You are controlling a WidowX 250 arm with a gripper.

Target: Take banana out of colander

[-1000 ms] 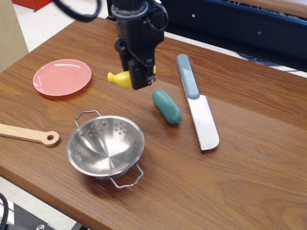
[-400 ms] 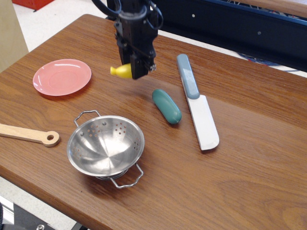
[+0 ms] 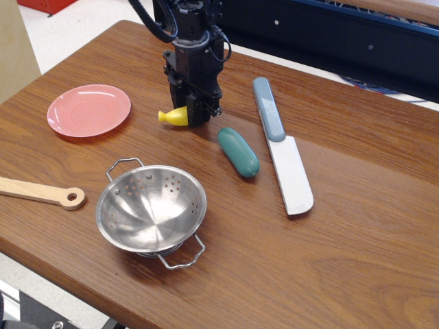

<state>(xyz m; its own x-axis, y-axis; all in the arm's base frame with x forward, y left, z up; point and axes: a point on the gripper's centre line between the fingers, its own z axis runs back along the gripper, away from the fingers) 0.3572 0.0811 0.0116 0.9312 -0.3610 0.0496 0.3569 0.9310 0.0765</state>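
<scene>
**Colours on the worktop**

We see a bright yellow banana (image 3: 173,116), black gripper (image 3: 197,118), shiny steel colander (image 3: 151,209) w/ dotted holes, pink plate (image 3: 88,110), teal capsule (image 3: 238,152), teal-handled white spatula (image 3: 281,144), pale wood spoon (image 3: 42,192), brown wood-grain worktop (image 3: 357,205).

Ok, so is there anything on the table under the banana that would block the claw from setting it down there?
Nothing visible does. The claw grips the banana low over bare wood on the table, between the pink plate and the teal capsule. The empty colander sits apart, nearer the camera.
</scene>
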